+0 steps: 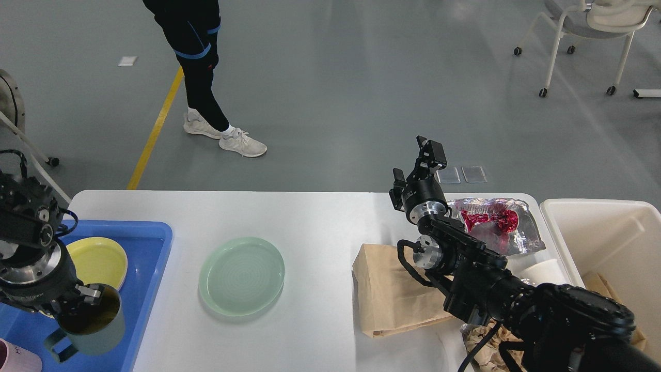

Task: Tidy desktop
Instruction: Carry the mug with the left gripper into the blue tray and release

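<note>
Left claw [77,302]: clenching the rim of a pale green mug [95,323], hanging over the blue tray [150,248] beside a yellow plate [100,258]. Right claw [415,163]: raised over the far edge of the bench [310,217], fingers spread, gripping nothing. The white bench is carrying a green plate [241,275], a paper bag [390,294] and a foil packet [493,222]; a white bin [604,232] is standing at its right end.

Right arm [496,279] hides part of the paper bag [384,289].
</note>
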You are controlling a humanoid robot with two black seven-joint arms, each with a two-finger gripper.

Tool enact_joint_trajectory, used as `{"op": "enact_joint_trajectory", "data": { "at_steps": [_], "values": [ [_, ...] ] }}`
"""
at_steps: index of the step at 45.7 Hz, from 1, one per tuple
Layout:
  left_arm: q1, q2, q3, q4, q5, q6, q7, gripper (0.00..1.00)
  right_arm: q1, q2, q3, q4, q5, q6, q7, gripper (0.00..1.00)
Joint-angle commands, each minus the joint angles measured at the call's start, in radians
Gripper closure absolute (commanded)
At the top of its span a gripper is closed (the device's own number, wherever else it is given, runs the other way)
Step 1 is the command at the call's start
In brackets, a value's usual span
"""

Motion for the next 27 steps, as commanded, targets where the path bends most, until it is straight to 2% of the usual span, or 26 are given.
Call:
{"op": "enact_joint_trajectory", "data": {
  "at_steps": [1,5,15,27],
  "values": [
    [0.109,-0.012,-0.008,0.0,0.003,0.133,-0.002,1.0,0.0,0.0,0.0,0.0,-0.001,0.0,0.0,0.0],
    [0.148,-0.028,-0.008,0.001,0.001,0.171,-0.002,1.0,0.0,0.0,0.0,0.0,-0.001,0.0,0.0,0.0],
    [0.186,-0.028,-0.005,0.018,0.004,0.187,-0.002,1.0,0.0,0.0,0.0,0.0,-0.001,0.0,0.0,0.0],
    [0.306,-0.043,0.0,0.141,0.006,0.187,-0.002,1.0,0.0,0.0,0.0,0.0,-0.001,0.0,0.0,0.0]
  ]
}}
